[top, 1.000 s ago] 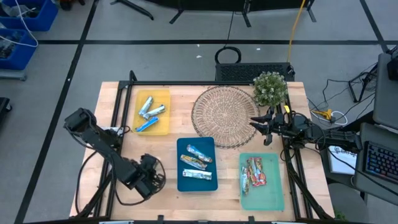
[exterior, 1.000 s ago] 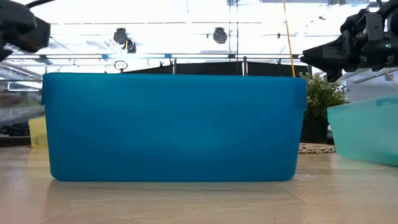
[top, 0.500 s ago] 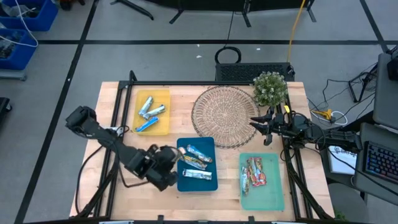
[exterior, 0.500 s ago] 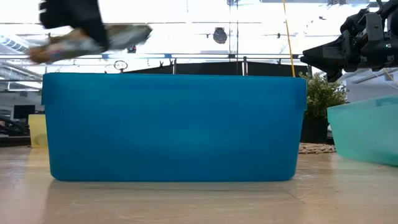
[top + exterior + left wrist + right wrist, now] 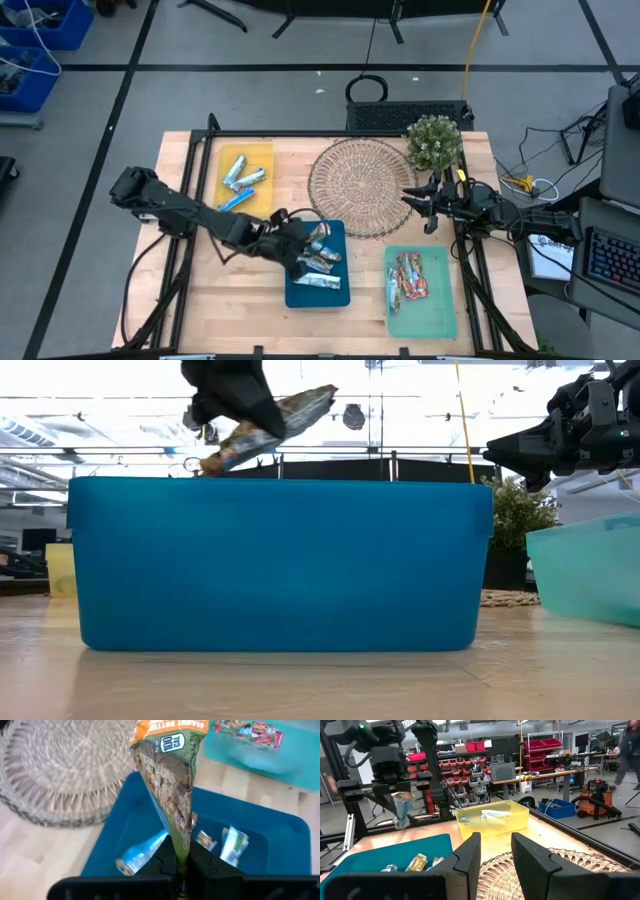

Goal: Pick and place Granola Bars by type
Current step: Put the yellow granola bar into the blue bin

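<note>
Swung across from the table's near-left corner, the left gripper (image 5: 300,245) now hangs over the blue tray (image 5: 334,292), above its left edge. Its fingers are pinched tight around the middle of a tan granola bar (image 5: 170,780), which sticks out on both sides of the fingertips, tilted. Directly beneath the gripper, inside the blue tray, lie three more tan-and-silver bars (image 5: 318,262). Behind the gripper, the yellow tray (image 5: 262,205) holds blue-and-silver bars (image 5: 240,172). Off to its right, the teal tray (image 5: 440,310) holds red bars (image 5: 410,277). The right gripper (image 5: 418,205) waits beside the potted plant (image 5: 435,142), fingers apart and holding nothing.
</note>
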